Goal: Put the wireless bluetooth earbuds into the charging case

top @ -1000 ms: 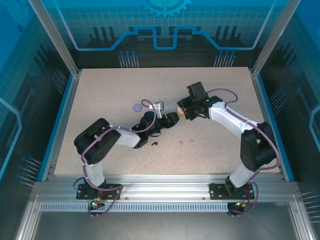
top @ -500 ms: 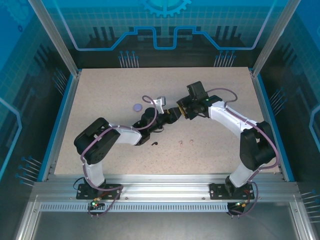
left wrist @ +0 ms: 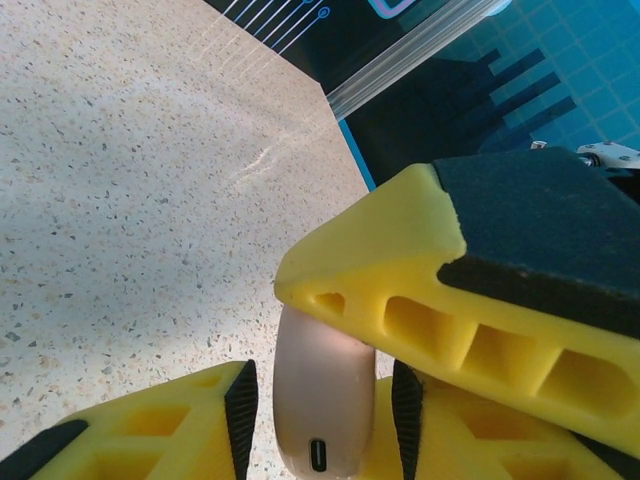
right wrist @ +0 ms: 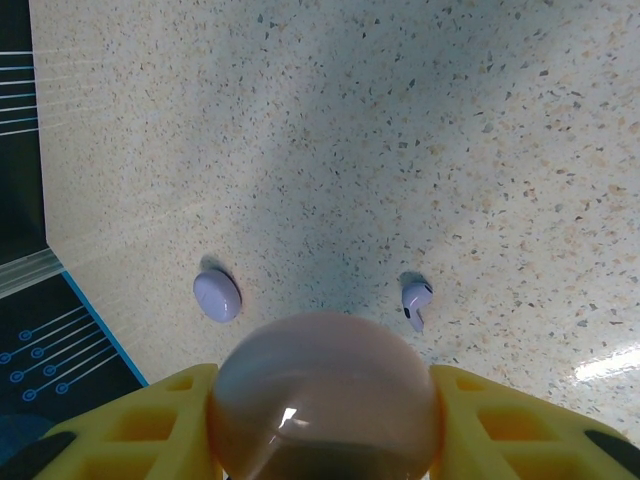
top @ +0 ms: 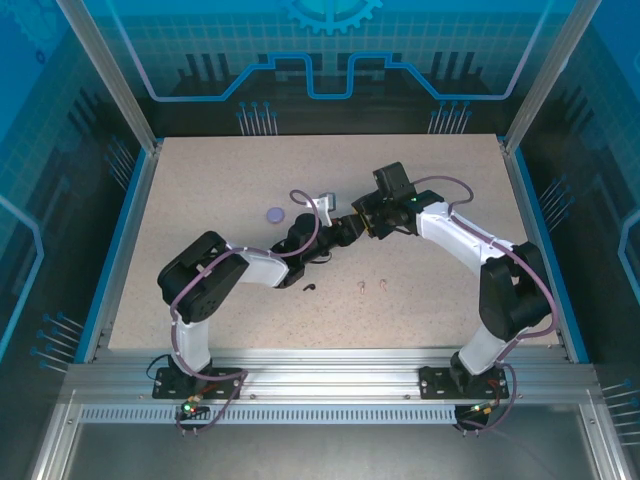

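We've got the right claw (right wrist: pixel 322 400) clenched on the pale pink case (left wrist: pixel 320 385), up off the bench (top: pixel 200 180). The left claw (left wrist: pixel 322 405) straddles that same case with slim gaps at both pads, still closing. 2 pale pink earbuds (top: pixel 360 287) lie loose nearer the arm bases, with a black earbud (top: pixel 308 288) left of them. 1 lilac earbud (right wrist: pixel 416 303) sits near the lilac case (right wrist: pixel 217 295).
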Robot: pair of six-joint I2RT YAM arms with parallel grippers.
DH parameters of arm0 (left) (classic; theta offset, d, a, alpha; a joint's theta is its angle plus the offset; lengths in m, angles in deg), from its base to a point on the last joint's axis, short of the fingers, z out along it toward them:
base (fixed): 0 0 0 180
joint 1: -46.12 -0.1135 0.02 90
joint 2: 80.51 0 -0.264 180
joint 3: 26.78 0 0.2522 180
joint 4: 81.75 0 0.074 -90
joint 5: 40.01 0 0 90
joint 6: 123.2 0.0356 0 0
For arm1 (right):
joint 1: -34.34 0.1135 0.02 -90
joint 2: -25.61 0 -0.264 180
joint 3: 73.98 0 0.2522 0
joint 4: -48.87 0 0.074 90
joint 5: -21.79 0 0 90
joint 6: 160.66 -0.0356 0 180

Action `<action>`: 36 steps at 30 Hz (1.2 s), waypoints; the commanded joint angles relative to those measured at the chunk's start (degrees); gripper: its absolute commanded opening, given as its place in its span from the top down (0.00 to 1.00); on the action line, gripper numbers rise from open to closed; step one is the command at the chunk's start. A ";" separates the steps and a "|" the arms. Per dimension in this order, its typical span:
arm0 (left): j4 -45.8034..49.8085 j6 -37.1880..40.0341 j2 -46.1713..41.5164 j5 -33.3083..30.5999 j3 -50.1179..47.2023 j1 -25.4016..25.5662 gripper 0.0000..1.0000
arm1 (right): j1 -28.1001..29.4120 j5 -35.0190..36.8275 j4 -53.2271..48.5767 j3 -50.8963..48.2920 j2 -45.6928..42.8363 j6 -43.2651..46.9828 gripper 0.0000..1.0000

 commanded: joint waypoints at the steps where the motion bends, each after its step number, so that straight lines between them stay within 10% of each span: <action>1: -2.80 0.62 1.33 0.15 1.78 0.22 0.60 | 0.48 -0.33 -0.44 1.60 0.44 0.10 0.59; 18: -2.82 0.38 1.58 0.13 2.51 0.23 0.96 | 0.17 -0.25 -0.71 1.85 -0.46 0.28 0.57; 24: -1.57 -0.92 0.06 0.80 1.31 -0.20 1.00 | -2.45 -0.78 -0.62 3.14 -2.40 3.25 0.26; 36: 15.19 4.31 -12.28 25.06 -0.46 -9.49 1.00 | -14.70 -13.92 12.48 -14.64 -21.66 38.26 0.19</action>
